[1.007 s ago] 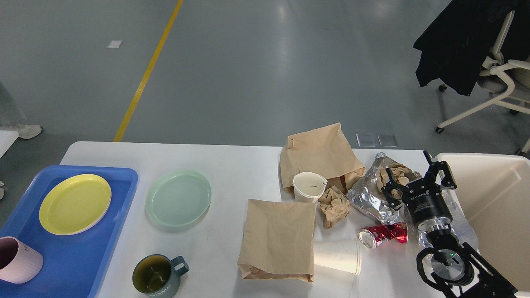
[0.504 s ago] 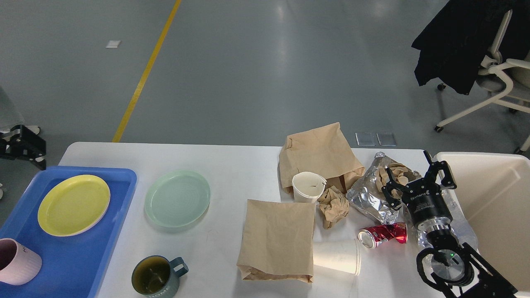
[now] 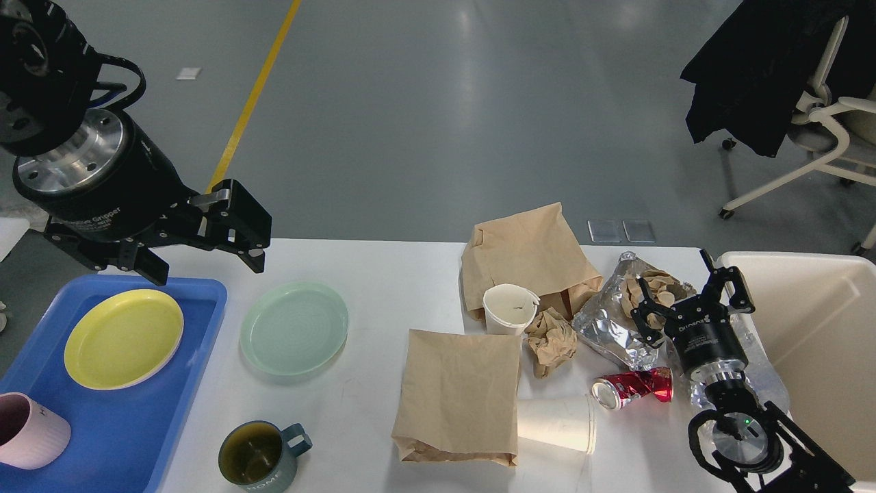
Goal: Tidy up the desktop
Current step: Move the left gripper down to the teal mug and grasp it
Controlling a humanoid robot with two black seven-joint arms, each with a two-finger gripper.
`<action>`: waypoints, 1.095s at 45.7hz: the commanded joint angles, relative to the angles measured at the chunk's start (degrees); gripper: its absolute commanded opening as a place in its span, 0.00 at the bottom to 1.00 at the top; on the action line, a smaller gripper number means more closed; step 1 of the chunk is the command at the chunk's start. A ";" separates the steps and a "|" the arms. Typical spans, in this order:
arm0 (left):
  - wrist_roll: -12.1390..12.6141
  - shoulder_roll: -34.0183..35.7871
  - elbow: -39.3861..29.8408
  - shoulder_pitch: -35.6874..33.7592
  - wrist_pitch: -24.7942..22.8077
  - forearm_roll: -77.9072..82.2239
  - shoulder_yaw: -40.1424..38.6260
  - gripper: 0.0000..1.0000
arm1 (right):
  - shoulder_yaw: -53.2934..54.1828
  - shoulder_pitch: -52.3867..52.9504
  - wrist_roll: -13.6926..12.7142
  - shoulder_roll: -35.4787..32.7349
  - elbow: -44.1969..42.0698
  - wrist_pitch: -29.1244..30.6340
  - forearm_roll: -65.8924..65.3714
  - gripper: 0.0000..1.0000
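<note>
The big white desktop [image 3: 383, 274] fills the lower part of the view, and its far edge meets the grey floor. The widest bare patch lies between the green plate [image 3: 294, 328] and the brown paper bags [image 3: 460, 395]. A cream bin [image 3: 814, 322] stands at the right edge. A blue tray [image 3: 144, 438] sits on the left edge with a yellow plate [image 3: 124, 337] in it.

The left gripper [image 3: 205, 263] hangs above the far left corner of the desktop, over the tray's back rim. Its fingers are spread wide and hold nothing. The right gripper [image 3: 691, 298] is spread wide too and empty, just above the crinkly foil bag [image 3: 609, 329] near the bin. A red can [image 3: 633, 387] lies close beside it.
</note>
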 commanded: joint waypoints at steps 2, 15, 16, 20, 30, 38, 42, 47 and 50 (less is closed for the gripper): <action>-1.44 -0.08 -0.46 -2.55 -6.66 -1.20 -0.17 0.96 | 0.00 0.00 0.00 0.00 0.00 0.01 0.06 1.00; -1.71 -0.43 0.77 2.02 -6.05 -1.20 -3.07 0.96 | 0.00 0.00 0.00 0.00 0.00 0.01 0.06 1.00; -1.53 -0.43 0.77 2.19 -5.96 -1.03 -2.99 0.96 | 0.00 0.00 0.00 0.00 0.00 0.01 0.06 1.00; -1.53 -0.17 0.77 2.90 -5.61 -0.76 -2.81 0.96 | 0.00 0.00 0.00 0.00 0.00 0.01 -0.11 1.00; -0.65 0.54 0.68 9.74 -2.37 -0.24 -2.90 0.94 | 0.00 0.00 0.00 0.00 0.00 0.01 -0.11 1.00; 4.00 1.85 0.77 23.79 10.55 2.22 -2.28 0.89 | 0.00 0.00 0.00 0.00 0.00 0.01 0.06 1.00; 4.45 2.03 0.68 30.83 17.32 2.31 -2.02 0.89 | 0.00 0.00 0.00 0.00 0.00 0.01 0.06 1.00; 4.36 1.94 0.86 39.71 23.39 4.68 -2.81 0.89 | 0.00 0.00 0.00 0.00 0.00 0.01 0.06 1.00; 4.18 2.12 1.04 43.93 27.51 7.23 -3.42 0.87 | 0.00 0.00 0.00 0.00 0.00 0.01 0.06 1.00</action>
